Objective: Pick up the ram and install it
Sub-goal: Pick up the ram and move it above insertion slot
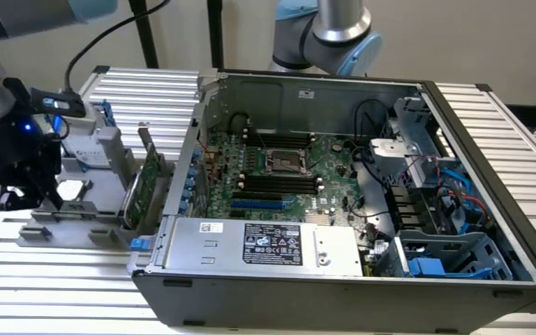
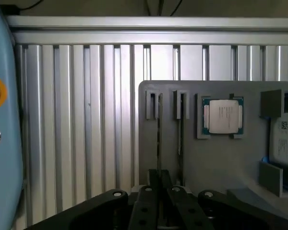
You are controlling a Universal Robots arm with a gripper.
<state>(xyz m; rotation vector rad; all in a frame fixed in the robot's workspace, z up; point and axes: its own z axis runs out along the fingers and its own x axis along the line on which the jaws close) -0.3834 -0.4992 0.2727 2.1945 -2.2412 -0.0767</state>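
Jaws of the gripper (image 2: 159,175) are pressed nearly together, pinching the upper edge of the ram (image 2: 159,134). I see the ram edge-on, a thin line held above its slot in the grey parts tray (image 2: 216,163).

The slatted aluminium table (image 2: 86,120) lies bare along one side of the tray. That gives me open room as far as a pale blue Universal Robots housing (image 2: 2,72) with a red button.

In the exterior view, the open computer case (image 1: 343,293) sits toward the exterior view's right, just beside the tray; I cannot tell whether they touch. The motherboard (image 1: 287,157) lies flat inside the case, walled in on every side.

A hard drive (image 2: 284,139) sits at the tray edge farthest from the ram. A green expansion card (image 1: 147,185) stands upright between the arm and the case. A processor chip (image 2: 223,117) rests in its own pocket. A second thin board (image 2: 180,127) stands in the neighbouring slot, just beside the ram's, with only a narrow gap between them.
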